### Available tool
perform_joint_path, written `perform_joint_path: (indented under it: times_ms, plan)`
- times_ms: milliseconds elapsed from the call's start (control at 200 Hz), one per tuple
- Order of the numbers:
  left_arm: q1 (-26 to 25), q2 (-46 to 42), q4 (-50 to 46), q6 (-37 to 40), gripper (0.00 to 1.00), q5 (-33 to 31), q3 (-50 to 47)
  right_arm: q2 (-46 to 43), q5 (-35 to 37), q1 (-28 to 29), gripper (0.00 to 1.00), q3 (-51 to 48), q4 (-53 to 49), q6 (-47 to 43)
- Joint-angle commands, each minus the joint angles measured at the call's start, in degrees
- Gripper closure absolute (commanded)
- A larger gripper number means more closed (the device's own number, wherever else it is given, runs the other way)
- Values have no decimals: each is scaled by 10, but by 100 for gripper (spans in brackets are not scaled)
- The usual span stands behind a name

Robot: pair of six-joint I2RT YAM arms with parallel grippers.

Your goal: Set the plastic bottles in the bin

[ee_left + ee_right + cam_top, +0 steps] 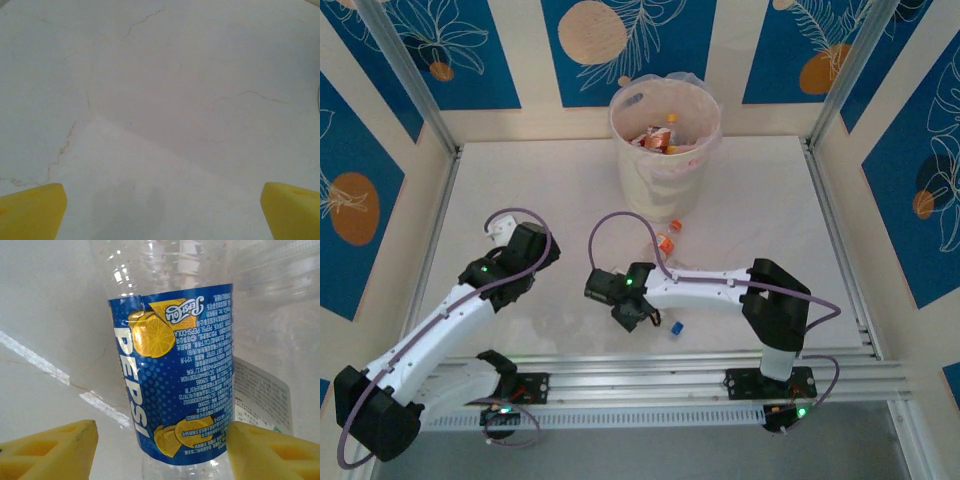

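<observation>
A clear plastic bottle with a blue Pepsi label [175, 375] lies on the table between the yellow fingers of my right gripper [162, 450]. The right finger [270, 452] is at the bottle's side, and bare table shows between the left finger [55, 450] and the bottle. From above, my right gripper [636, 308] sits low over it, with a blue cap [675, 327] poking out. A second clear bottle with a white label [260, 395] lies just beyond. The bin [665, 185] stands at the back with several bottles [658, 137] inside. My left gripper [502, 230] is open over bare table [162, 215].
An orange-labelled bottle [667, 243] with an orange cap [676, 226] lies between the bin and my right arm. Metal rails [650, 380] run along the near edge. Patterned walls close in the table on three sides.
</observation>
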Motion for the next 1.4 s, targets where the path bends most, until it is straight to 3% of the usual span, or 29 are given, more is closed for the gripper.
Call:
perform_joint_path:
  times_ms: [0, 595, 920, 1290, 1395]
  plan:
    - [2, -2, -13, 11, 0, -15, 6, 20, 11, -5, 32, 10, 12, -10]
    - [15, -9, -22, 32, 0, -23, 18, 73, -28, -28, 30, 44, 81, -47]
    - [81, -17, -19, 54, 0, 22, 30, 110, -59, -35, 32, 55, 105, -68]
    - [101, -41, -18, 60, 0, 21, 28, 99, -58, -36, 60, 87, 91, -87]
    - [102, -42, -20, 60, 0, 21, 27, 74, -61, -35, 62, 101, 80, -87]
